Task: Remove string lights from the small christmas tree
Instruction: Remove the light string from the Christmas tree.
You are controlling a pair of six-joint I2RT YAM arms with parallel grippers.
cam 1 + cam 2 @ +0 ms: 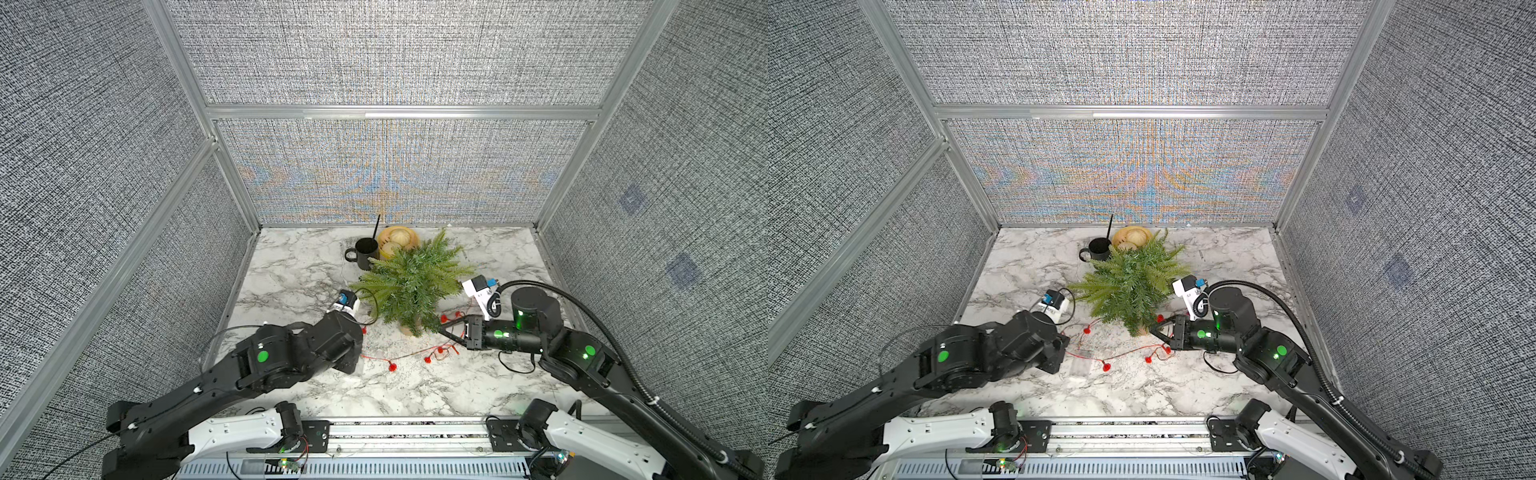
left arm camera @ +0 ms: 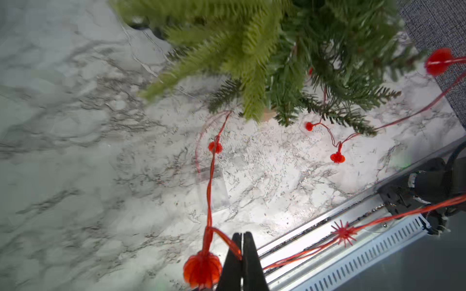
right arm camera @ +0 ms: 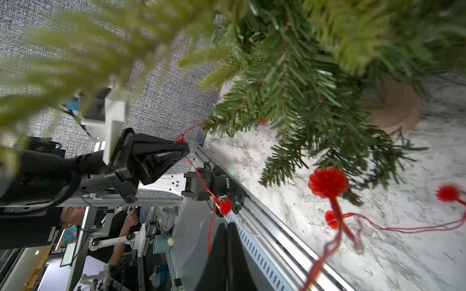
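A: Where are the string lights [image 1: 391, 366]?

B: Mostly off the small christmas tree [image 1: 411, 282]. In both top views the red wire hangs above the marble table [image 1: 291, 282] at the lower centre of the frame, just in front of the tree's tan base. The clear battery box [image 1: 1081, 365] lies flat on the marble beside it.

A: So the job is finished?

B: Not by the look of it. In the left wrist view a thin strand runs up among the lowest fronds, right of centre, so one stretch seems caught there.

A: Why does the left gripper [image 2: 241, 235] sit at the bottom edge of its own view?

B: It is clenched on the wire. The strand passes between the closed jaws, and a bulb hangs just beside them. That grip likely holds the freed length clear of the branches.

A: And the right gripper [image 1: 441, 328]?

B: Its jaws are pressed together, with the tip high up by the tree's branches and two bulbs just beside it. Whether it pinches wire cannot be told, since its wrist view only shows strands passing near the fingers. It probably stands there to draw the last loop out from under the fronds.

A: Anything in the way?

B: A black mug [image 1: 365, 253] and a wooden bowl [image 1: 398, 241] stand behind the tree, towards the top of the table, well apart from the wire.
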